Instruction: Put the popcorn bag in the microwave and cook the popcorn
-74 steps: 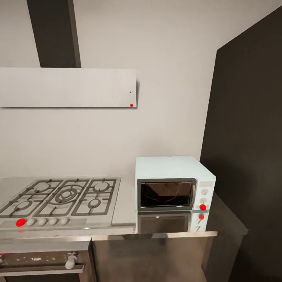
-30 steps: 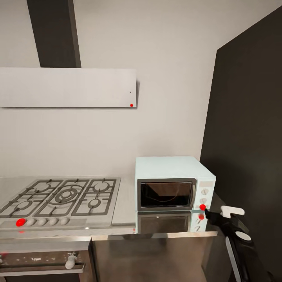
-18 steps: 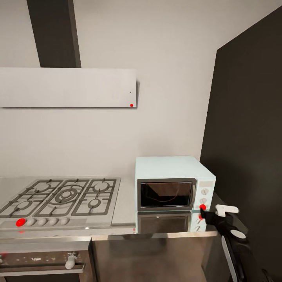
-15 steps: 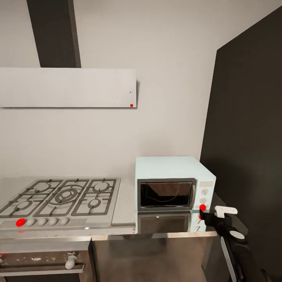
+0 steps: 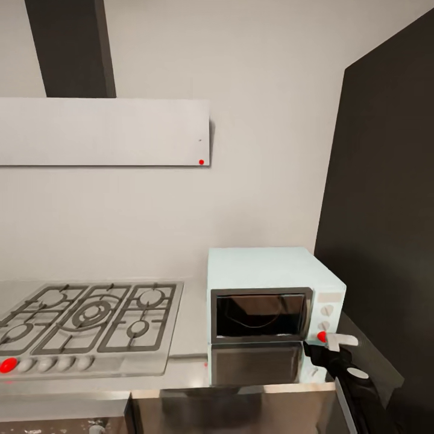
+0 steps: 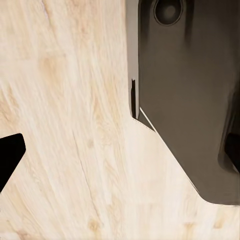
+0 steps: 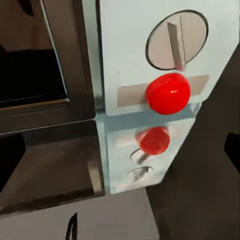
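Countertop point(image 5: 191, 325) edge beneath microwave point(image 5: 271, 289); right gripper point(image 5: 325, 349) beside it, spread indiscernible

I see a steel gas hob with black grates point(image 5: 90, 316); above it hangs a slanted white hood point(image 5: 102, 131), and below it, pale wood-grain floor point(image 6: 60, 130).

You're facing a pale blue-white microwave point(image 5: 265, 271) with a dark-framed glass door and a red dot point(image 7: 168, 93) under its pale grey knob. Your right hand point(image 5: 330, 351) is black with a white tip. The hob point(image 5: 90, 322) is steel grey with a red dot; the hood point(image 5: 102, 131) white; the floor point(image 6: 65, 150) pale wood-grain.
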